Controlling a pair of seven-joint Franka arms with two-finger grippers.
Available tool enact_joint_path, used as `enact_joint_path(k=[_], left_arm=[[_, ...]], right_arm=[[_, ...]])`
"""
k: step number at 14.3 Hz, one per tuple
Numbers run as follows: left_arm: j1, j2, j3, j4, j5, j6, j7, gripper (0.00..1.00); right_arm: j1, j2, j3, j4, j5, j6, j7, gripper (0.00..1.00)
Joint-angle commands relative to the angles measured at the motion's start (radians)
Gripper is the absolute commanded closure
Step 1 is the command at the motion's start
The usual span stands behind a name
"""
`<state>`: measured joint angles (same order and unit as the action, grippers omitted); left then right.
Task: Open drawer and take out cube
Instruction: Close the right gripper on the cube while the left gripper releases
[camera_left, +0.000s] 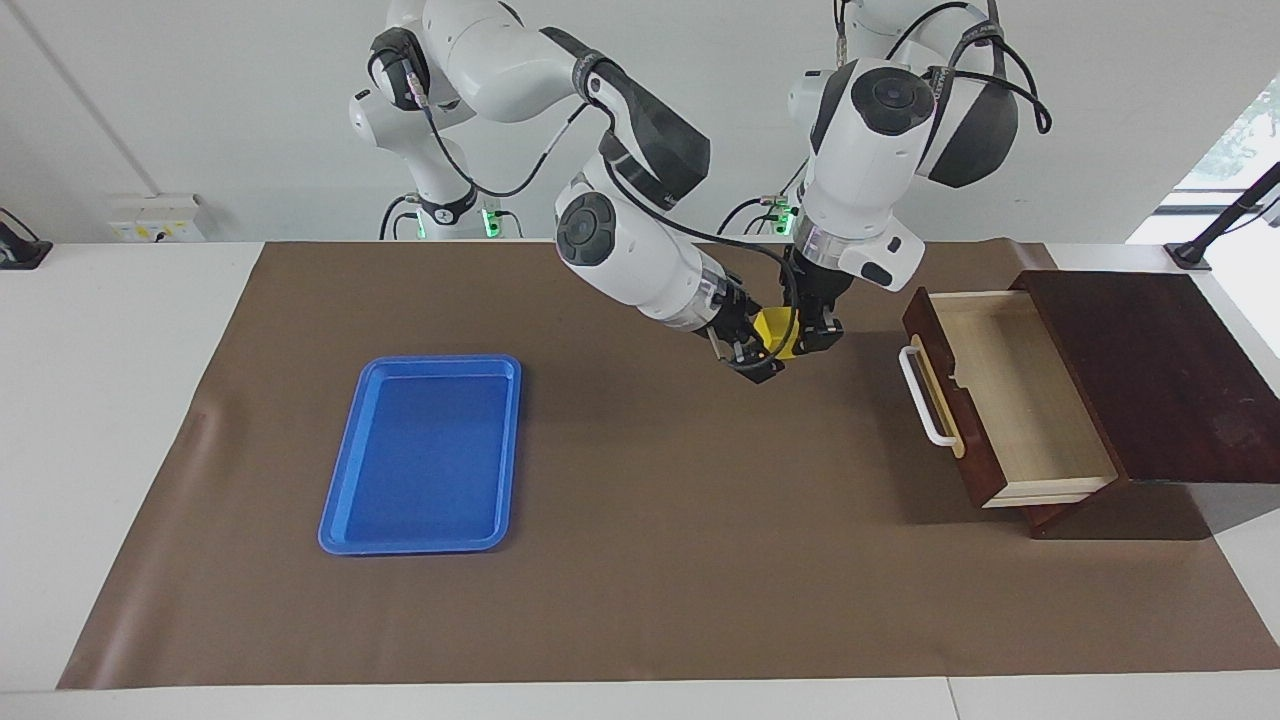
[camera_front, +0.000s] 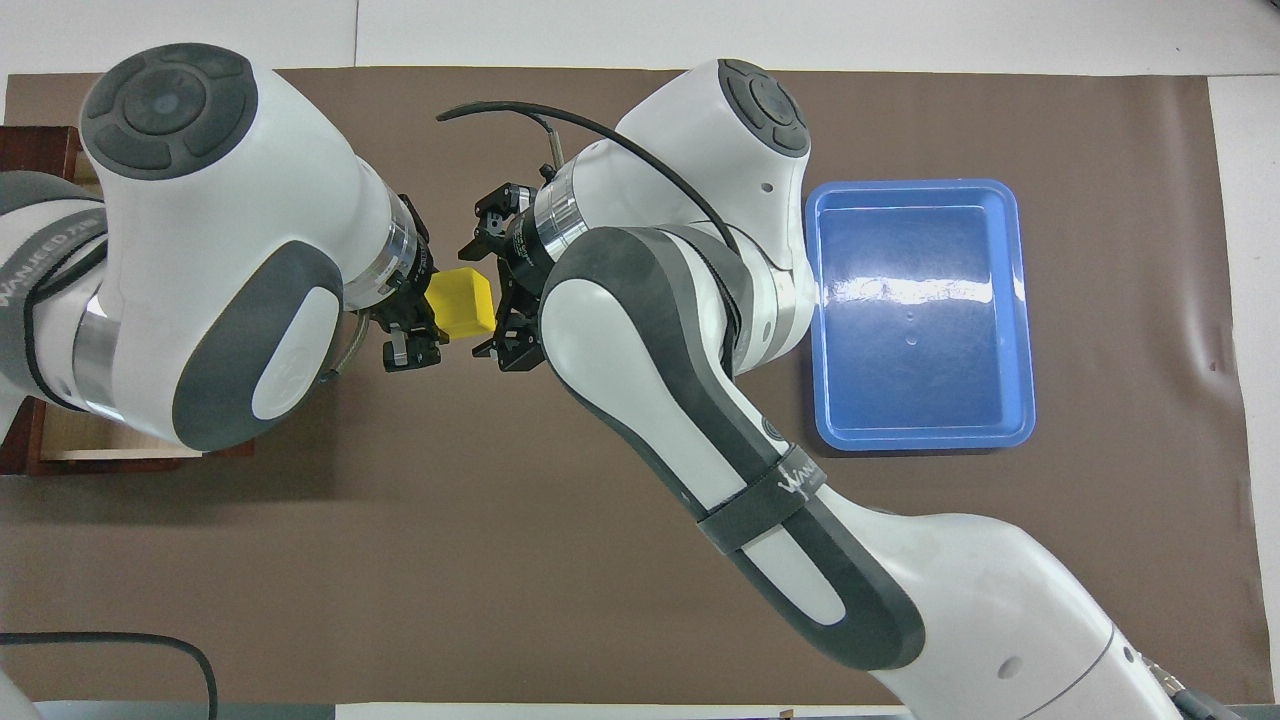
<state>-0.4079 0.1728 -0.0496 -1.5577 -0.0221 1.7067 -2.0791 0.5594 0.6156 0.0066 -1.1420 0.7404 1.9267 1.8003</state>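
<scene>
The yellow cube (camera_left: 773, 328) (camera_front: 460, 302) hangs in the air over the brown mat, between the drawer and the blue tray. My left gripper (camera_left: 803, 336) (camera_front: 423, 312) reaches down from above and is shut on it. My right gripper (camera_left: 755, 352) (camera_front: 488, 288) comes in from the tray's side, open, with one finger on either side of the cube's nearest edge. The drawer (camera_left: 1010, 400) stands pulled out of its dark wooden box (camera_left: 1150, 370) at the left arm's end of the table. Its pale inside is bare, and its white handle (camera_left: 921, 396) faces the mat's middle.
A flat blue tray (camera_left: 420, 455) (camera_front: 915, 310) lies on the mat toward the right arm's end. In the overhead view the left arm covers most of the drawer (camera_front: 100, 450). The brown mat (camera_left: 650, 560) covers the table.
</scene>
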Motion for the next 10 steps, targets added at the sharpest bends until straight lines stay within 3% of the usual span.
enact_joint_path(k=[1,4,6,8,10], left_arm=[[-0.005,-0.009,0.008,-0.016,0.005,0.017,-0.012,1.0],[-0.003,-0.009,0.008,-0.016,0.005,0.017,-0.012,1.0],[-0.003,-0.009,0.008,-0.016,0.005,0.017,-0.012,1.0],[-0.002,-0.009,0.008,-0.018,0.007,0.017,-0.012,1.0],[-0.002,-0.009,0.008,-0.018,0.008,0.017,-0.012,1.0]], right_arm=[[0.005,-0.013,0.0,-0.018,0.025,0.018,0.025,0.05],[0.005,-0.014,0.0,-0.019,0.025,0.017,0.031,0.2],[0.005,-0.016,-0.002,-0.019,0.025,0.02,0.033,0.53],[0.007,-0.016,0.0,-0.019,0.025,0.024,0.05,0.96],[0.007,-0.016,0.0,-0.021,0.027,0.037,0.053,1.0]])
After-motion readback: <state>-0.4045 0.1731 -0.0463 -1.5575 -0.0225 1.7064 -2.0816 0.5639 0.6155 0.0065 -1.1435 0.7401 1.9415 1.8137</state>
